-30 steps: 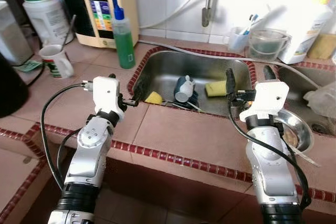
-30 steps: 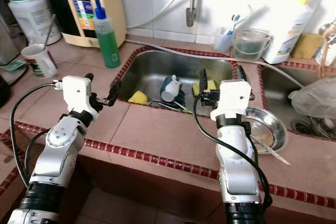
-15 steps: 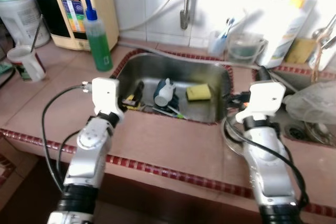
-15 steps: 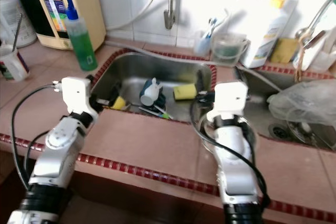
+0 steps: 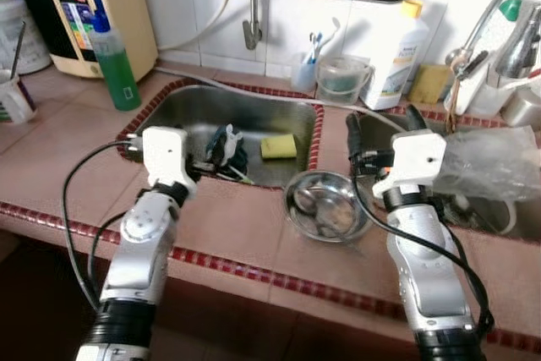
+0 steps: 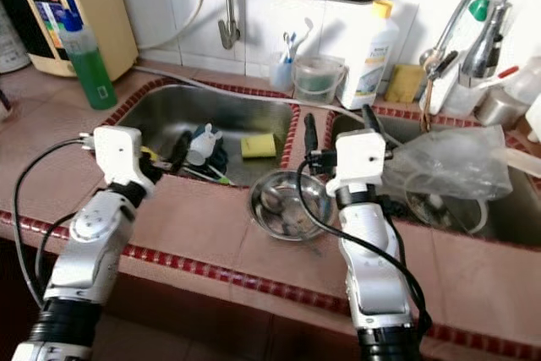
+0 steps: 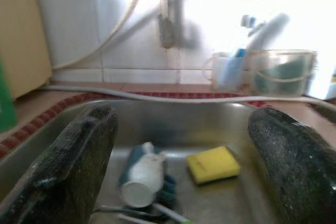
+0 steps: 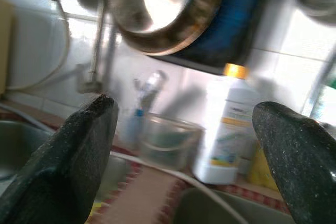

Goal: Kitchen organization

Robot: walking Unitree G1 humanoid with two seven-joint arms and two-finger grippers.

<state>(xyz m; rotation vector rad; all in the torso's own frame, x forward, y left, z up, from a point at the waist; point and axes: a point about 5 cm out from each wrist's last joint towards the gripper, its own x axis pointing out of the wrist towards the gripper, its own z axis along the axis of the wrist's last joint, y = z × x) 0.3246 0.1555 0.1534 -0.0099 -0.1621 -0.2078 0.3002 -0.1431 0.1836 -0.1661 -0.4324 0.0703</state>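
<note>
My left gripper hangs over the near edge of the stainless steel sink basin, fingers spread apart, holding nothing. In the basin lie a yellow rectangular sponge and an overturned white and dark blue cup. My right gripper is raised over the tiled counter's divider between the two basins, fingers wide, empty. A round shiny metal bowl sits on the terracotta tiled counter near its front edge, just beside my right arm.
</note>
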